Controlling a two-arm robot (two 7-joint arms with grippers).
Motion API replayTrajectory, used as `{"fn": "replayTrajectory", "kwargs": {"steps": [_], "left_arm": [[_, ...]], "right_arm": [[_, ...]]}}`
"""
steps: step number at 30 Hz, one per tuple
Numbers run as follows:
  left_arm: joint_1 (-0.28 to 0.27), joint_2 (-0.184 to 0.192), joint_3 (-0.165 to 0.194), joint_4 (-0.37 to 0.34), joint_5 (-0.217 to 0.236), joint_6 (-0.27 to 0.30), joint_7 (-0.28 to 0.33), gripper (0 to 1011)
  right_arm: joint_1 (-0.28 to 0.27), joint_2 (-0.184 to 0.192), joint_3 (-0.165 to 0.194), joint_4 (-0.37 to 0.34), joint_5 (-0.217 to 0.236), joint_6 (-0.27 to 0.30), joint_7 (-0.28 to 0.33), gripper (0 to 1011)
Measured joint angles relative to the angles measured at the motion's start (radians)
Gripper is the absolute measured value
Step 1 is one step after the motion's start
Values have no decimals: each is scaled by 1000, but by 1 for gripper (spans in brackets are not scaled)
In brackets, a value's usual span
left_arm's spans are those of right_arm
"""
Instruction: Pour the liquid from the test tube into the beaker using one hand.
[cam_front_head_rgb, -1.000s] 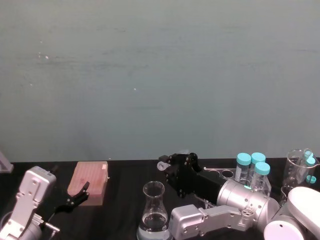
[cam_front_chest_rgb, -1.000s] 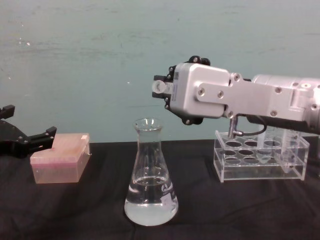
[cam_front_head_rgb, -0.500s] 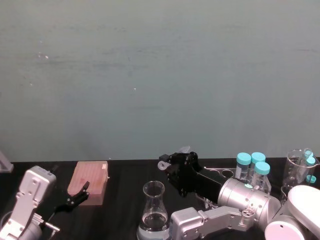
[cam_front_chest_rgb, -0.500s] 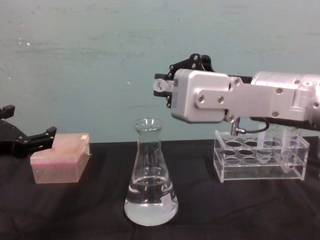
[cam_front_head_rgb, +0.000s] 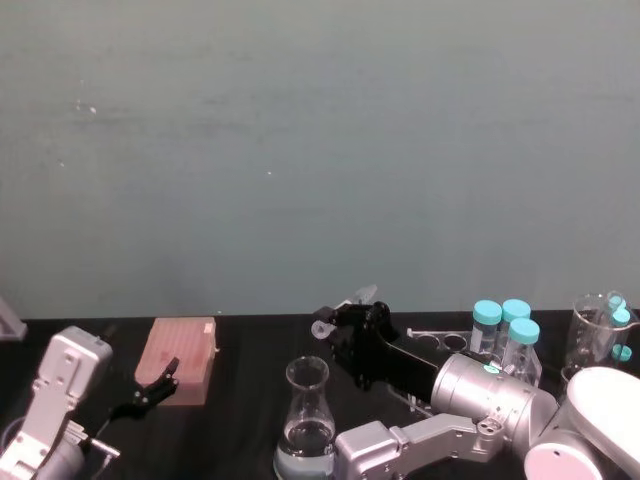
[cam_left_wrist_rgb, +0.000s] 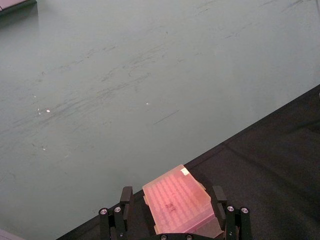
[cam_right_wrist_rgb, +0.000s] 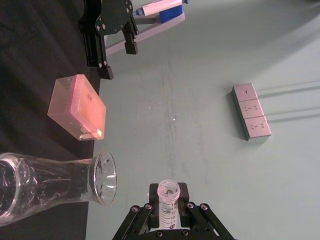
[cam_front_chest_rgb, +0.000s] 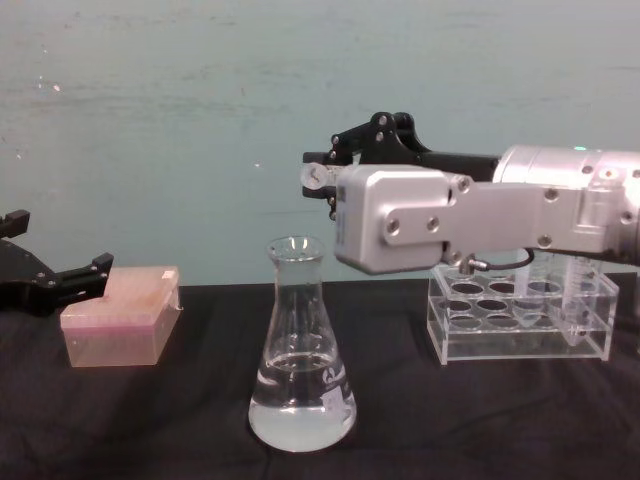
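Now, R gripper (cam_right_wrist_rgb: 168, 202) is clamped on the test tube (cam_right_wrist_rgb: 168, 192), up above & just right of the flask (cam_front_chest_rgb: 300, 340) rim. Chest cam hides most of the tube; wrist cam shows its open mouth. Tube contents unclear. Flask holds clear liquid (cam_front_chest_rgb: 300, 415) low down. L gripper (cam_front_head_rgb: 150, 393) is spread wide near the pink tip box (cam_front_chest_rgb: 120, 315).

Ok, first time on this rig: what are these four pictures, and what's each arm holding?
It is a two-armed robot at a black table. One camera looks down from its head, one across from its chest, one sits on each wrist. The right gripper is shut on a small open tube, tipped roughly level, higher than the flask's mouth. The flask holds clear liquid. The left gripper hangs open by a pink box. A rack and capped tubes stand to the right.
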Motion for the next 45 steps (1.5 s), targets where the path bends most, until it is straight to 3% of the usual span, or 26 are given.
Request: {"fn": "replayTrajectory", "kwargs": {"steps": [31, 45], "left_arm": [[0, 0, 0, 0, 0, 0, 0, 1000], [0, 0, 0, 0, 0, 0, 0, 1000]], "right_arm": [[21, 5, -44, 15, -91, 23, -69, 217], [31, 5, -58, 24, -109, 30, -80, 217]]}}
